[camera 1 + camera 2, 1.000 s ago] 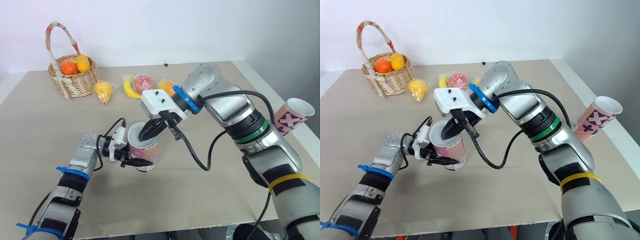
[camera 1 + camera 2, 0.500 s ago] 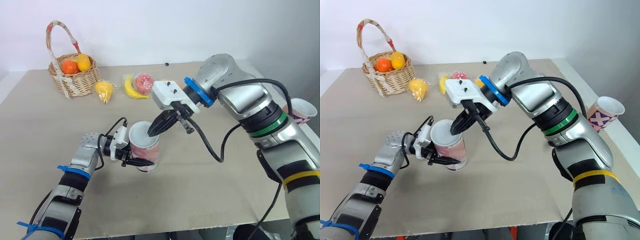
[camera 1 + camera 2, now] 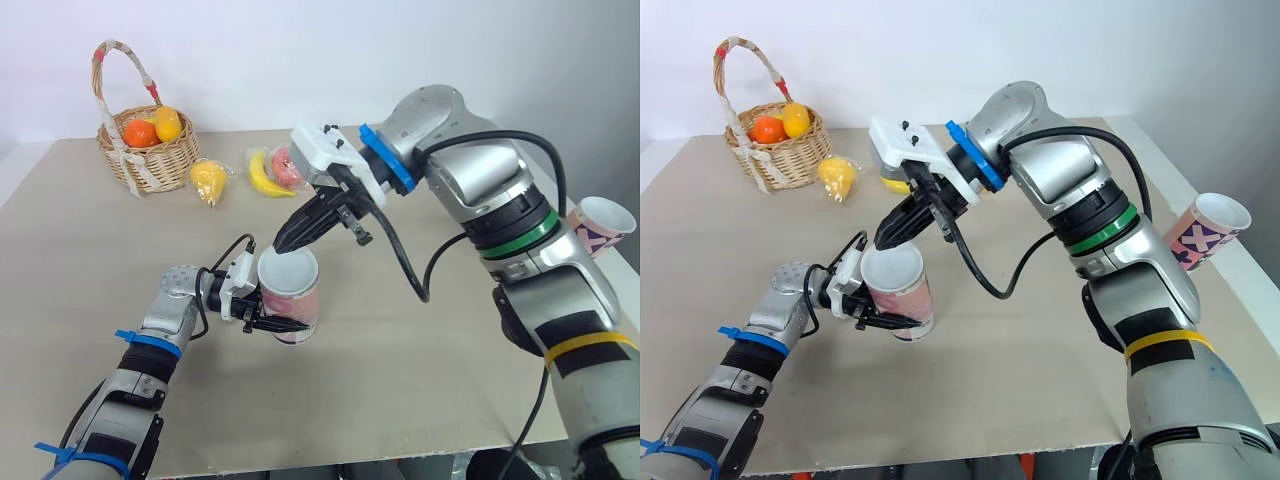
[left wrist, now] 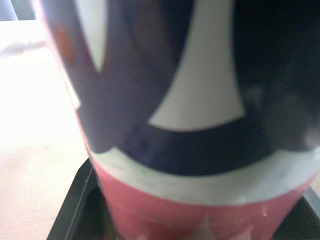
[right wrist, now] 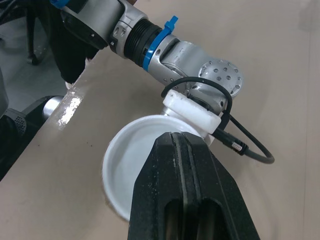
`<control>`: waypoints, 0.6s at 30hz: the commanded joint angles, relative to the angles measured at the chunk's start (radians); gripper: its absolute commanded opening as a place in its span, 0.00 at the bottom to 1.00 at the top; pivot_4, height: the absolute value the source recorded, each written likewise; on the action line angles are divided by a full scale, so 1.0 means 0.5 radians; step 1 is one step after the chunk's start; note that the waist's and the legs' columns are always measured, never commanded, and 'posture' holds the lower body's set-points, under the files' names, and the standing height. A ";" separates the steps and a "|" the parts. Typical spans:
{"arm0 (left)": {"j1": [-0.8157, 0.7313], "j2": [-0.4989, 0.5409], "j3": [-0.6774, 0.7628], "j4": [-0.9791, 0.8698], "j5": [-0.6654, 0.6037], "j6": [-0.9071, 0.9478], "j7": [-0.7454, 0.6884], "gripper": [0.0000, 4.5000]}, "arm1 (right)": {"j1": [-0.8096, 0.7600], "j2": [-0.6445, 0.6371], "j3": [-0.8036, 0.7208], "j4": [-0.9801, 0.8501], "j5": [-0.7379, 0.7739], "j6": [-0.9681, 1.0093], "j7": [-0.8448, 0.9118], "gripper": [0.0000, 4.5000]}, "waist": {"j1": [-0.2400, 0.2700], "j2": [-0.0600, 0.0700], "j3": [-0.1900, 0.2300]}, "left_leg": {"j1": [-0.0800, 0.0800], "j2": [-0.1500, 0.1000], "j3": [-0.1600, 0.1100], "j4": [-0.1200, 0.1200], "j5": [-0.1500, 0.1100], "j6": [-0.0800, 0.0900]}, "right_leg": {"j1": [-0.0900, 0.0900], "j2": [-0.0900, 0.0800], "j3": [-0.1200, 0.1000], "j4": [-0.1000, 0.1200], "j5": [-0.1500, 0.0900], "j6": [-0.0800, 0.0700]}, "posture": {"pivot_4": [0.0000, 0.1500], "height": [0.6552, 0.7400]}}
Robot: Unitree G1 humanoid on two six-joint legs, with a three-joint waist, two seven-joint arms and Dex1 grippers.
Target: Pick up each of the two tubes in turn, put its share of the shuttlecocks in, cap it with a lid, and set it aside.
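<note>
A pink, white and dark patterned tube (image 3: 291,300) stands upright on the tan table, and my left gripper (image 3: 268,316) is shut on its lower side. The tube's wall (image 4: 200,125) sits close in the left wrist view. Its top is a white round face with a raised rim (image 5: 131,165); I cannot tell whether that is a lid or the open mouth. My right gripper (image 3: 283,243) hovers just above the far rim, shut with nothing between its fingers (image 5: 172,150). A second tube (image 3: 598,226) stands upright at the table's right edge.
A wicker basket (image 3: 147,152) holding oranges stands at the back left. A bagged yellow fruit (image 3: 207,181), a banana (image 3: 259,175) and a red fruit (image 3: 283,165) lie along the back. The table's right edge (image 3: 1240,290) runs close to the second tube.
My right gripper has risen out of the tube's top and now hangs above its far rim. The left gripper and the tube have stayed in place.
</note>
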 commanded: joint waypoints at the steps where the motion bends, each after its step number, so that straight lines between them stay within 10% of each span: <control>1: 0.041 0.014 -0.027 0.117 0.112 0.018 0.073 0.52 | -0.020 0.011 -0.018 -0.010 -0.154 -0.098 -0.037 0.01 | 0.000 0.000 0.000 | 0.000 0.000 0.000 0.000 0.000 0.000 | 0.000 0.000 0.000 0.000 0.000 0.000 | 1.00 0.88; 18: 0.041 0.024 -0.019 0.118 0.113 0.021 0.065 0.52 | 0.178 0.025 0.080 -0.279 -0.455 -0.151 -0.032 0.01 | -0.002 0.000 -0.001 | 0.003 0.001 0.000 0.000 0.000 0.000 | 0.002 0.001 0.000 0.000 0.000 0.000 | 1.00 0.88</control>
